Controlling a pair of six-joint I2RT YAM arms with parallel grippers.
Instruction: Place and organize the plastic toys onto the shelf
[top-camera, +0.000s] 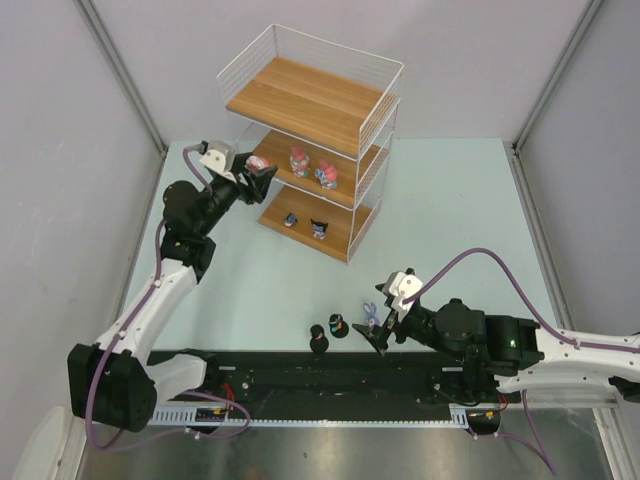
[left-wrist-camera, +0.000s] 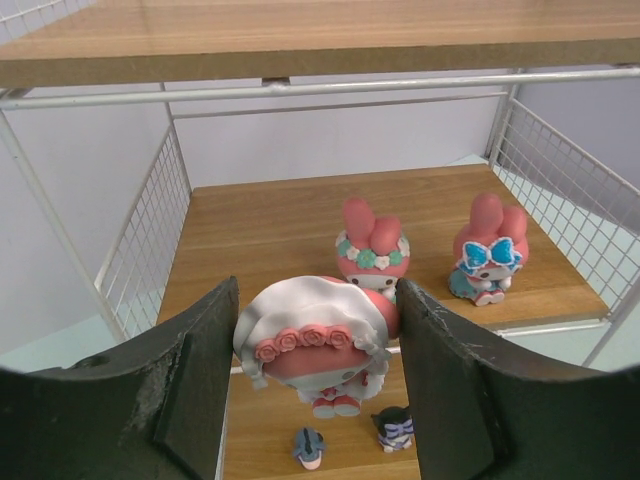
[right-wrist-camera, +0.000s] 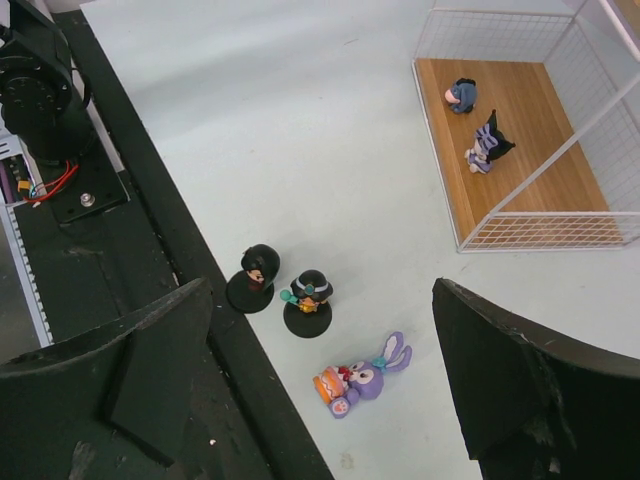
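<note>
The shelf (top-camera: 310, 100) stands at the back of the table. My left gripper (top-camera: 258, 178) is at the left end of its middle board, shut on a pink-and-white toy in a white bonnet (left-wrist-camera: 318, 340), held just above the board's (left-wrist-camera: 270, 225) near edge. Two pink bunny toys (left-wrist-camera: 372, 255) (left-wrist-camera: 488, 258) stand on that board. A small blue toy (top-camera: 290, 219) and a dark one (top-camera: 319, 229) are on the bottom board. My right gripper (right-wrist-camera: 321, 287) hangs open above a purple bunny (right-wrist-camera: 365, 378) lying on its side. Two dark-haired toys (right-wrist-camera: 253, 275) (right-wrist-camera: 309, 300) stand beside it.
The black base rail (top-camera: 300, 375) runs along the near edge, right in front of the two dark-haired toys. Grey walls close in the left, right and back. The shelf's wire side panels (left-wrist-camera: 150, 240) flank the middle board.
</note>
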